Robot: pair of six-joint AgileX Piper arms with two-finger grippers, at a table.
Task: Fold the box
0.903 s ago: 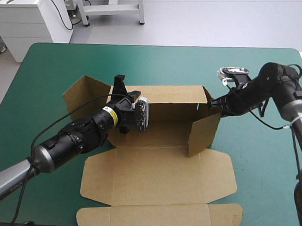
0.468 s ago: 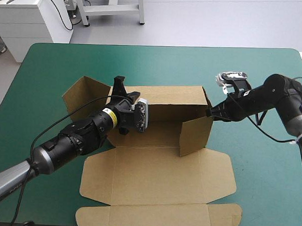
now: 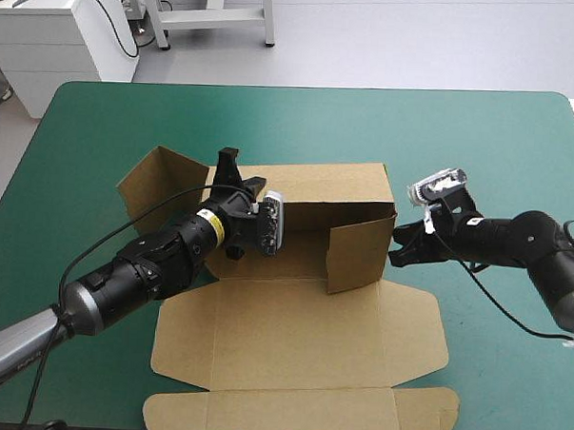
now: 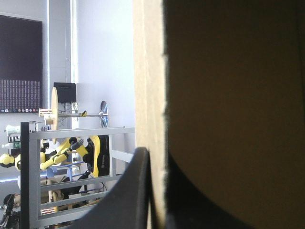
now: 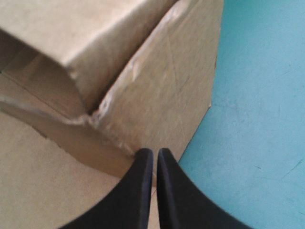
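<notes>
Box (image 3: 291, 334) sits near the middle of your teal-green table (image 3: 481, 138), partly raised. Its long far wall (image 3: 326, 188) stands upright. At the right end a short wall (image 3: 360, 254) stands too, swung inward at a slant over the floor panel. At the left end a flap (image 3: 155, 181) splays outward, tilted toward the table's left edge. The lid (image 3: 299, 368) lies flat on the near side, its tuck strip (image 3: 297, 415) reaching toward the near edge.

Your left tool (image 3: 239, 173) is at the far wall's left end. In the left wrist view the brown board's edge runs straight up between the black fingers (image 4: 136, 191). They are all but closed on it, so that tool has the box pinched.

Your right tool (image 3: 396, 250) hangs over the table, just outside the box's right end. In the right wrist view its fingers (image 5: 171, 191) meet in a point with only a hairline gap and nothing between them. The tips are by the box's outer corner, well above its foot, with bare cover beside them.
</notes>
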